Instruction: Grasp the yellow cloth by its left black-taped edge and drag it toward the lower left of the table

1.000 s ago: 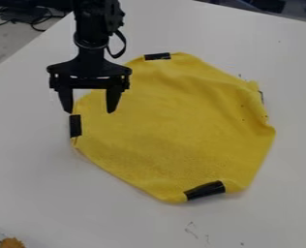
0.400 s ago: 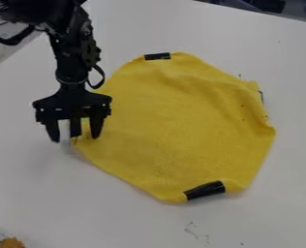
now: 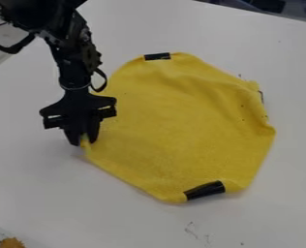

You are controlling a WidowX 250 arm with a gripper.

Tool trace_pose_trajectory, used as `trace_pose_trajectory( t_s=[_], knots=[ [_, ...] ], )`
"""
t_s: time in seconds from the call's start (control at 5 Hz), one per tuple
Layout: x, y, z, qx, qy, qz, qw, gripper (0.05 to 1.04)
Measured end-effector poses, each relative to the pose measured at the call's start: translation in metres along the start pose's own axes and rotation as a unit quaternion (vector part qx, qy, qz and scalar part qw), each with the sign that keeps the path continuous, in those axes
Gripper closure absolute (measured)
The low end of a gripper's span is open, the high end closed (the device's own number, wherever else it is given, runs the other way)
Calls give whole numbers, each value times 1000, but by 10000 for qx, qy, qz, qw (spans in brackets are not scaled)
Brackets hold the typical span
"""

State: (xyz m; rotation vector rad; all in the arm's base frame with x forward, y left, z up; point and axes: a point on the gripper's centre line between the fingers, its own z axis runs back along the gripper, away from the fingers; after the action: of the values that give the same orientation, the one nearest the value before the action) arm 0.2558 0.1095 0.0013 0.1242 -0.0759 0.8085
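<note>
Fingers of the black two-finger gripper (image 3: pixel 84 142) are drawn close about the left edge of a yellow, roughly octagonal cloth (image 3: pixel 175 116), which appears to be pinched there. Grasping of that edge is judged to be the step in hand; a secure pinch is called for before any pull. At the near edge, a strip of black tape (image 3: pixel 205 190) is seen; at the far edge, another black strip (image 3: pixel 158 56). The black robot arm (image 3: pixel 73 63) is angled down from the upper left, its gripper pointed at the white table (image 3: pixel 52 193).
</note>
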Motion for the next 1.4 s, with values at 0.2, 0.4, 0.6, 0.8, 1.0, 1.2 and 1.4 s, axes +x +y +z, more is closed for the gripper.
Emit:
trace_pose_trajectory(
  t_s=[0.2, 0.4, 0.6, 0.8, 1.0, 1.2, 1.4],
  knots=[
    [2, -8, -1, -197, -3, -40, 9998, 915],
    [4, -9, 0, -227, -22, -112, 9997, 1006],
    [1, -3, 5, 26, 40, -74, 10000, 1020],
    [-4, 18, 27, 230, -161, 258, 9993, 1020],
    [-16, 46, 28, 382, -106, 613, 9973, 1020],
    [-25, 61, 22, 361, -44, 811, 9960, 1020],
    [-32, 71, 12, 243, 78, 965, 9950, 1020]
  ],
)
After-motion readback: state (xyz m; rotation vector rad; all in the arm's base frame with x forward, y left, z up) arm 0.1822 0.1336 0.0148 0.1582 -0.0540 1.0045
